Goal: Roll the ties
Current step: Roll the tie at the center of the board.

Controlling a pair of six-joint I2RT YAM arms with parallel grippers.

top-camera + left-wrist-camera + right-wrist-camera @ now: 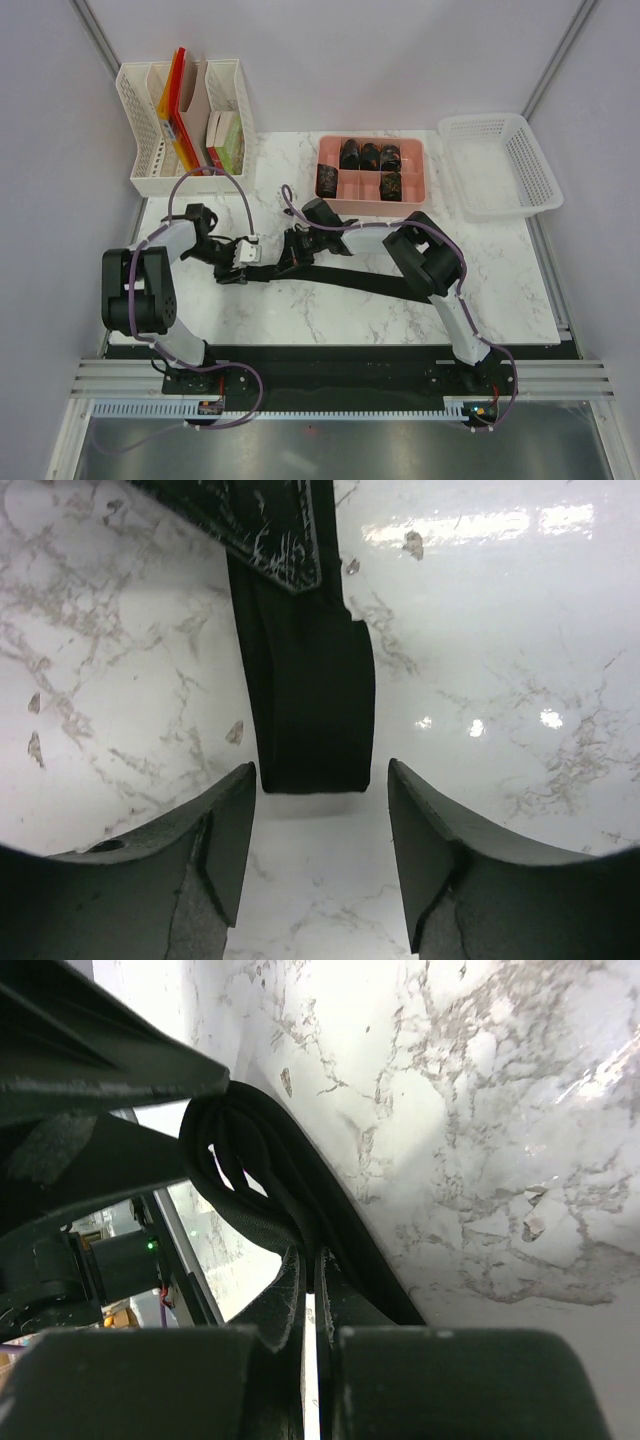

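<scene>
The table (300, 312) is white marble. Along its far edge stand a white file holder (140, 130) at the left corner, a pink tray (375, 139) in the middle and a white basket (545, 170) at the right. In the tray sit five rolled ties (370, 157), each in its own compartment. The middle and the near part of the table carry only one flat tie (370, 282). It lies as a long dark strip from the centre-left towards the right side, and there is bare marble before and behind it.

The left arm (150, 270) bends at its elbow near the left edge and reaches inward, low over the table. The left hand (321, 770) is wide open. The blunt end of the tie lies just in front of the gap, and neither finger touches it.

The right arm (435, 265) folds back over the strip and reaches to the left. The right hand (310, 1260) is closed tight and pinches several gathered folds of the tie at this same end. The two hands are very near each other.
</scene>
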